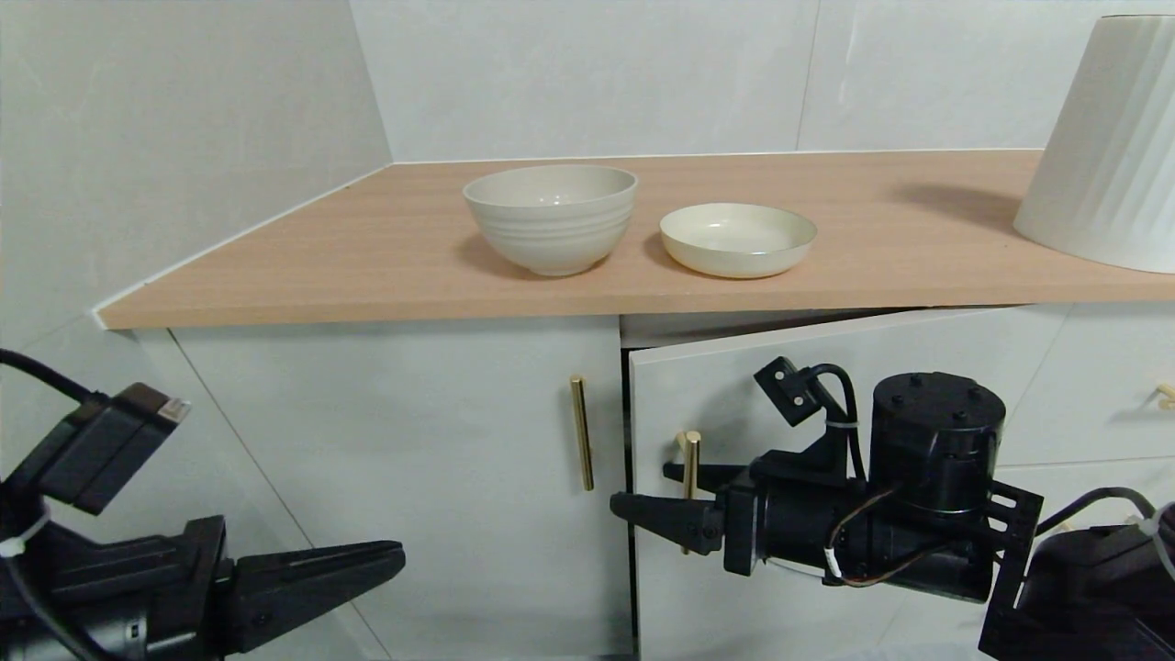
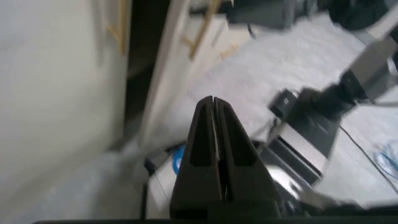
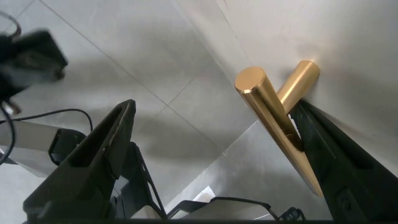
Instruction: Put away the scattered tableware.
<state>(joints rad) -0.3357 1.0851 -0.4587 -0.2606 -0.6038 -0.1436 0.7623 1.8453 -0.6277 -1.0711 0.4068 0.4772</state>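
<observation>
Bowl (image 1: 551, 218) and shallow dish (image 1: 738, 239) sit unstowed on the counter (image 1: 321, 266) in the head view, cabinet door (image 1: 716, 395) barely ajar. Left wrist view has the left gripper (image 2: 212, 104) pinched closed and empty. Right wrist view has the right gripper (image 3: 214, 124) spread around the brass handle (image 3: 273, 109), so the putting away is all ahead.

The left arm (image 1: 101, 588) comes in low from about 8 o'clock. Its left gripper (image 1: 397, 554) lies nearly level and is aimed toward 3 o'clock, tilted a touch upward, with the fingers pressed flat together. The right arm (image 1: 1092, 578) enters from about 4 o'clock, its wrist bent. The right gripper (image 1: 640, 488) is held level and points toward 9 o'clock, its two fingers spread apart. The two grippers face each other, tips well apart.
</observation>
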